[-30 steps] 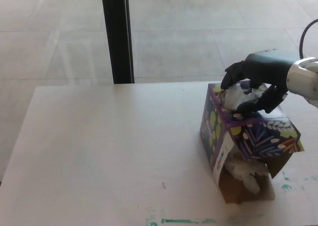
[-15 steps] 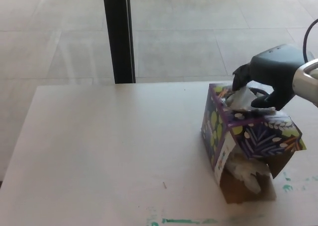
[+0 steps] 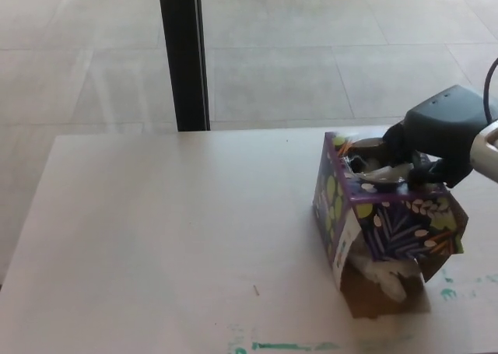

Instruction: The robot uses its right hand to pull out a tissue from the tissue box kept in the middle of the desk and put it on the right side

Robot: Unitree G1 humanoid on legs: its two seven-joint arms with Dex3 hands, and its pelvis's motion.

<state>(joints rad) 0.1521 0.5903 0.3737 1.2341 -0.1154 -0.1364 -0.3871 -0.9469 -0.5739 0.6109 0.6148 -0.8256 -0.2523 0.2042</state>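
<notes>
My right hand (image 3: 436,140) is dug into the purple floral tissue box (image 3: 385,218) near the counter's (image 3: 156,237) right edge, grip hidden; can't read its white label (image 3: 348,243).

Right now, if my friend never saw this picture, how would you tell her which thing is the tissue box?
Look at the pale desk in front of the tall black post, then go to its right side. The tissue box stands there under the robot's black right hand. It is the only colourful thing: purple with yellow-green and white leaf patterns, its front torn open with white tissue spilling out.
</notes>
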